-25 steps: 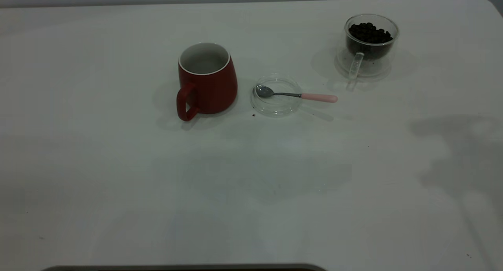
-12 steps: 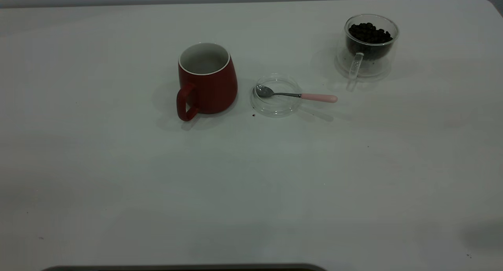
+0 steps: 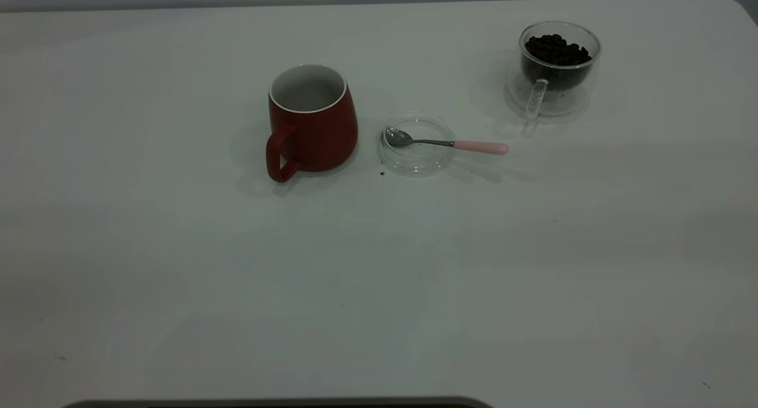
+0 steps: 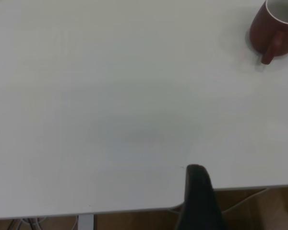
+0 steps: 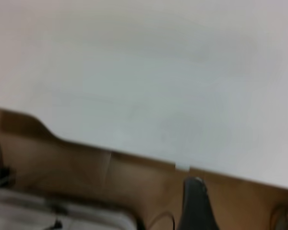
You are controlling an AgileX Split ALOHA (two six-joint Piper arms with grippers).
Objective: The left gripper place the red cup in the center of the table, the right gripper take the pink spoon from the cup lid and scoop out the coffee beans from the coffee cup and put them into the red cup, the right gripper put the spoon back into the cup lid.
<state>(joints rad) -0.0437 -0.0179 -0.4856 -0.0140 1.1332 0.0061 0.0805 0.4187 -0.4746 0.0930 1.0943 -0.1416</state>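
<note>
The red cup (image 3: 311, 124) stands upright near the table's middle, handle toward the front; it also shows in the left wrist view (image 4: 273, 28). Right of it lies the clear cup lid (image 3: 417, 162). The pink-handled spoon (image 3: 450, 143) rests in it, with the bowl in the lid and the handle sticking out to the right. The glass coffee cup (image 3: 556, 70) full of coffee beans (image 3: 556, 50) stands at the back right. Neither gripper is in the exterior view. My left gripper (image 4: 197, 196) hangs at the table's edge, far from the red cup. My right gripper (image 5: 196, 203) is off the table edge.
The white table (image 3: 379, 278) is bare across its front half. A dark crumb (image 3: 382, 173) lies just in front of the lid. In the right wrist view, the floor and cables show beyond the table edge (image 5: 134, 158).
A dark shadow on the table's right side slid toward the front right corner and is gone now. The cup, lid, spoon and coffee cup have not moved.
</note>
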